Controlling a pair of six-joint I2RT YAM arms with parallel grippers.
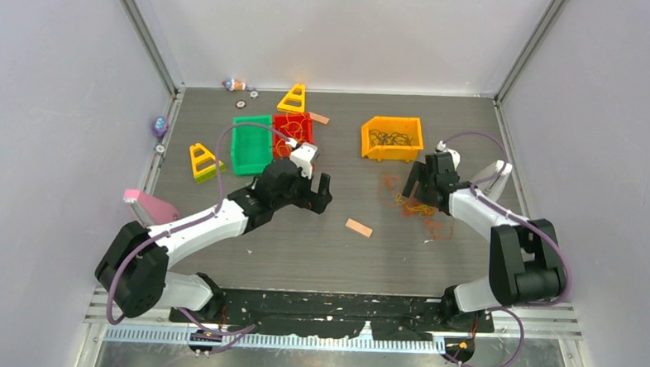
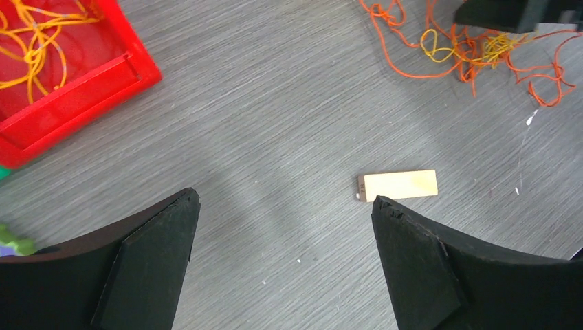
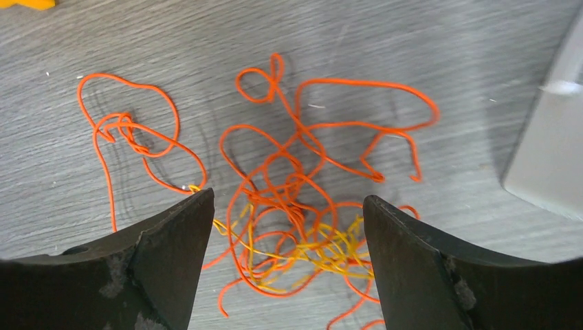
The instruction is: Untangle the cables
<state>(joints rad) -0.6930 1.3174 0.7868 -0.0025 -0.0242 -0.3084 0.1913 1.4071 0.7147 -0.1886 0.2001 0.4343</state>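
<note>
Tangled thin orange and yellow cables (image 3: 275,199) lie on the grey wood-grain table (image 1: 302,249), under the right gripper (image 3: 287,204), whose jaws stand wide and empty. Open tabletop with one pale wooden tile (image 2: 399,185) separates it from the left gripper (image 2: 285,206), likewise spread and empty. The tangle stretches diagonally from the orange plastic bin (image 1: 389,151) towards the table's right edge.

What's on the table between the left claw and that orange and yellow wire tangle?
A small tan block lies there, short of the tangle; otherwise bare tabletop, clearest in the left wrist view.
</note>
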